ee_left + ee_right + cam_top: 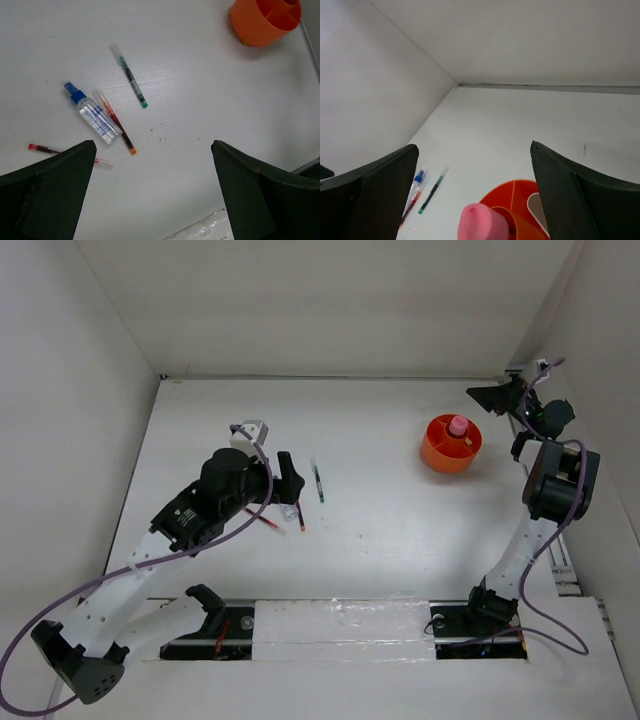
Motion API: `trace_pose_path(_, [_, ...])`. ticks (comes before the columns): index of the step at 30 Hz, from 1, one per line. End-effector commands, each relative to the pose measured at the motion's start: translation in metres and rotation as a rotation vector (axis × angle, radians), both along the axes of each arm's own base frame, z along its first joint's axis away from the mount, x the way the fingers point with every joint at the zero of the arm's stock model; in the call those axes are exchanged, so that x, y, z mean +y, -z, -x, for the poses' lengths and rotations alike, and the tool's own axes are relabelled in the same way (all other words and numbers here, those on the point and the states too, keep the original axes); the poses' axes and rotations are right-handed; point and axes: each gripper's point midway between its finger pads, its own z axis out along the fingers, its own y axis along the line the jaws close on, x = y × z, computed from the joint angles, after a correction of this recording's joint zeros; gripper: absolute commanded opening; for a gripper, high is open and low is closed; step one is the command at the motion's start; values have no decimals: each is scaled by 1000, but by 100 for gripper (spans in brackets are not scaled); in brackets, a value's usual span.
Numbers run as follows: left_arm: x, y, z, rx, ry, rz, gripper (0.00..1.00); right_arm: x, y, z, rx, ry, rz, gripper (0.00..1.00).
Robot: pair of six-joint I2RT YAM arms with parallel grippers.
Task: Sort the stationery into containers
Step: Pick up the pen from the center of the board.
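The orange tub (pixel 440 453) stands at the right. A pink-capped cylinder (pixel 458 426) stands upright in it, seen close in the right wrist view (pixel 482 226). A pale block (pixel 537 207) lies in one compartment. The dark green pen (pixel 131 77), the clear blue-capped bottle (pixel 93 114) and two thin red pens (pixel 116 122) (pixel 60 151) lie on the table. My left gripper (pixel 292 483) is open and empty, hovering beside them (pixel 152 190). My right gripper (pixel 503 395) is open and empty, behind and to the right of the tub (pixel 474 150).
White walls close in the table on the left, back and right. A metal rail (pixel 560 560) runs along the right edge. A taped strip (pixel 340 625) lies between the arm bases at the near edge.
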Motion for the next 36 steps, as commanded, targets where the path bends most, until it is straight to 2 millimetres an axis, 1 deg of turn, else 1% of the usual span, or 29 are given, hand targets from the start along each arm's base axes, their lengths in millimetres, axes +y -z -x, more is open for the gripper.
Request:
trace_pose_path(1, [21, 9, -16, 24, -164, -49, 100, 5, -76, 29, -472, 156, 163, 100])
trace_pose_path(2, [24, 15, -17, 44, -188, -63, 100, 8, -80, 43, -463, 187, 157, 100])
trace_pose_path(3, [27, 11, -20, 29, -212, -66, 100, 7, -80, 46, -477, 223, 179, 100])
trace_pose_path(4, [29, 16, -20, 47, -229, -77, 100, 5, -83, 49, -469, 260, 173, 100])
trace_pose_path(5, [31, 16, -21, 48, -242, -73, 100, 10, -75, 54, -442, 268, 171, 100])
trace_pose_path(6, [31, 16, -21, 48, -242, -73, 100, 13, -87, 63, -479, 277, 199, 100])
trace_pose_path(8, [33, 13, -21, 41, -255, -63, 100, 12, -92, 70, -481, 313, 188, 100])
trace_pose_path(10, [38, 11, -21, 35, -281, -62, 100, 18, -89, 82, -457, 332, 166, 100])
trace_pose_path(11, [42, 11, -23, 27, -303, -71, 100, 22, -94, 87, -473, 354, 147, 100])
trace_pose_path(12, [43, 10, -24, 27, -318, -66, 100, 30, -84, 92, -436, 350, 130, 100])
trace_pose_path(13, [46, 12, -23, 34, -338, -69, 100, 37, -97, 103, -466, 352, 138, 100])
trace_pose_path(14, [52, 13, -24, 32, -362, -86, 100, 41, -87, 99, -411, 368, 153, 100])
trace_pose_path(15, [53, 13, -25, 32, -381, -78, 100, 57, -89, 98, -392, 383, 147, 100])
trace_pose_path(16, [57, 12, -24, 35, -399, -84, 100, 68, -80, 98, -348, 403, 164, 100])
trace_pose_path(17, [61, 14, -27, 34, -431, -97, 100, 92, -83, 100, -309, 462, 223, 100])
trace_pose_path(18, [64, 16, -26, 43, -452, -100, 100, 72, -81, 99, -263, 577, 273, 100])
trace_pose_path(19, [66, 11, -28, 31, -464, -96, 100, 112, -84, 109, -251, 560, 298, 100])
trace_pose_path(20, [68, 16, -28, 45, -479, -107, 100, 117, -111, 131, -301, 638, 321, 100])
trace_pose_path(21, [72, 17, -28, 48, -503, -113, 100, 121, -95, 139, -209, 697, 349, 100])
trace_pose_path(22, [72, 17, -28, 48, -503, -113, 100, 136, -95, 153, -162, 774, 339, 100])
trace_pose_path(23, [73, 15, -30, 44, -523, -108, 100, 141, -108, 162, -158, 808, 342, 100])
trace_pose_path(24, [75, 18, -30, 54, -539, -121, 100, 139, -96, 170, -85, 858, 416, 100])
trace_pose_path(25, [76, 20, -29, 59, -539, -129, 100, 153, -98, 176, -83, 820, 464, 100])
trace_pose_path(26, [75, 19, -31, 62, -543, -122, 100, 176, -113, 186, -101, 766, 476, 100])
trace_pose_path(28, [77, 25, -30, 80, -551, -156, 100, 189, -109, 193, -67, 766, 507, 100])
trace_pose_path(29, [77, 22, -32, 76, -563, -149, 100, 201, -110, 202, -69, 741, 510, 100])
trace_pose_path(32, [78, 24, -31, 81, -563, -156, 100, 214, -112, 211, -67, 709, 497, 100])
trace_pose_path(35, [84, 16, -30, 57, -588, -136, 100, 229, -113, 223, -110, 585, 476, 100])
trace_pose_path(36, [85, 17, -29, 62, -588, -143, 100, 239, -121, 228, -153, 524, 428, 100])
